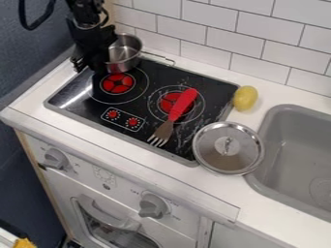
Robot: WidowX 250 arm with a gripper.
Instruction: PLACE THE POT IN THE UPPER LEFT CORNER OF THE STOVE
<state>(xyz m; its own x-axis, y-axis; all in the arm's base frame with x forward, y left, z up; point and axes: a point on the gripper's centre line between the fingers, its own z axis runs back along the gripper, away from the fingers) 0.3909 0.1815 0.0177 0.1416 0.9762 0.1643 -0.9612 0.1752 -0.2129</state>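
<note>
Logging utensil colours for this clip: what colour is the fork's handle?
The handle is red, seen best in the camera view.

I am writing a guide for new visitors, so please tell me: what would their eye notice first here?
Probably the fork with its bright red handle, lying across the right burner of the black stove. Next, perhaps, the shiny round lid between stove and sink, and the metal pot beside the black robot arm at upper left.
</note>
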